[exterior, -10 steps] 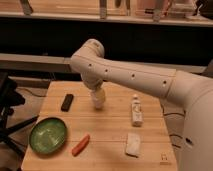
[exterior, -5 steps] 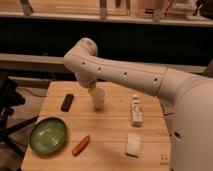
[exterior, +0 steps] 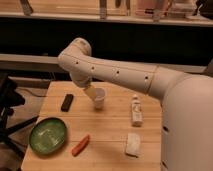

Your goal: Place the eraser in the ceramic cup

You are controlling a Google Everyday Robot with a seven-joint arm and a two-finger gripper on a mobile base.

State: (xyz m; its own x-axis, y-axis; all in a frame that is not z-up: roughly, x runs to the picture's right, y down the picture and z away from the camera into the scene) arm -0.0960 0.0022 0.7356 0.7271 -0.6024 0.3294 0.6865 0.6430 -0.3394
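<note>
While one tool (exterior: 91, 93) hangs released beside one ceramic cup (exterior: 100, 100), one eraser (exterior: 67, 102) lies apart, one green bowl (exterior: 47, 135) nearby.

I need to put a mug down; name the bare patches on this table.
Widest bare patch: middle of the table, bordered by the ceramic cup, white bottle, pale block and orange stick. A smaller strip between the eraser and green bowl. Crowded: the back, where the gripper hangs beside the cup, near the eraser.

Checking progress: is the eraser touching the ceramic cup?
Apart. The camera view shows bare table between the eraser and the ceramic cup; the gripper hangs beside the cup's rim.
</note>
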